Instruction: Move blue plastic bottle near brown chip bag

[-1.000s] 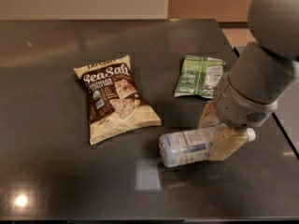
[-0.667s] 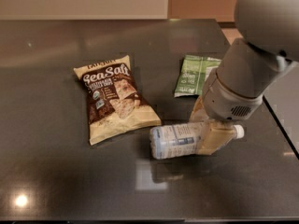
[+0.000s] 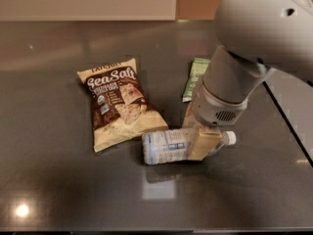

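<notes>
The blue plastic bottle (image 3: 164, 146) lies on its side, its white cap pointing right and its base close to the lower right corner of the brown chip bag (image 3: 118, 102). The bag lies flat on the dark table, left of centre. My gripper (image 3: 203, 142) comes down from the big grey arm at the upper right and is shut on the bottle's cap-side half. One tan finger (image 3: 204, 145) shows across the front of the bottle. The other finger is partly hidden behind it.
A small green bag (image 3: 195, 76) lies behind the arm, partly hidden by it. The dark table (image 3: 54, 180) has a seam or edge running diagonally at the right (image 3: 288, 124). A pale wall runs along the back.
My gripper has moved left with the bottle in it. The bottle's base now lies almost against the chip bag's lower right corner.
</notes>
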`<state>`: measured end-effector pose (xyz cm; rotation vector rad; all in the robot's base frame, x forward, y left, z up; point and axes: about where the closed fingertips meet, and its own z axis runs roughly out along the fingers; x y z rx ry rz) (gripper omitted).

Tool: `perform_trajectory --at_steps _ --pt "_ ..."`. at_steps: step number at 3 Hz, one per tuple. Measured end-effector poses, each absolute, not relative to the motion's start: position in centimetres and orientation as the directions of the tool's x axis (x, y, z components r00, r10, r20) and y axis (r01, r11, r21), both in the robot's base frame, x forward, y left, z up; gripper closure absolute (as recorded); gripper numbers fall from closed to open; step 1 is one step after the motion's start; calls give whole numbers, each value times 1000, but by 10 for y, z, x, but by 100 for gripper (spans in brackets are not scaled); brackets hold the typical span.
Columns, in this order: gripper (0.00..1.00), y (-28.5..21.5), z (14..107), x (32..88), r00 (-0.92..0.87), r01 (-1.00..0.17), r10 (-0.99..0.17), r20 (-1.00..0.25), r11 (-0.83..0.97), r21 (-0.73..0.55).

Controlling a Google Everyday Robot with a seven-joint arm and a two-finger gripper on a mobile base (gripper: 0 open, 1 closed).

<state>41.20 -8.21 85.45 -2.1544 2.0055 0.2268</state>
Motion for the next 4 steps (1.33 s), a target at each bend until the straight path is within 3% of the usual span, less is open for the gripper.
perform_trajectory --at_steps 1,4 --pt "82 -68 849 413 80 -997 -974 -214 -74 -32" --pt "13 -47 848 424 119 -992 -977 -177 -111 -59"
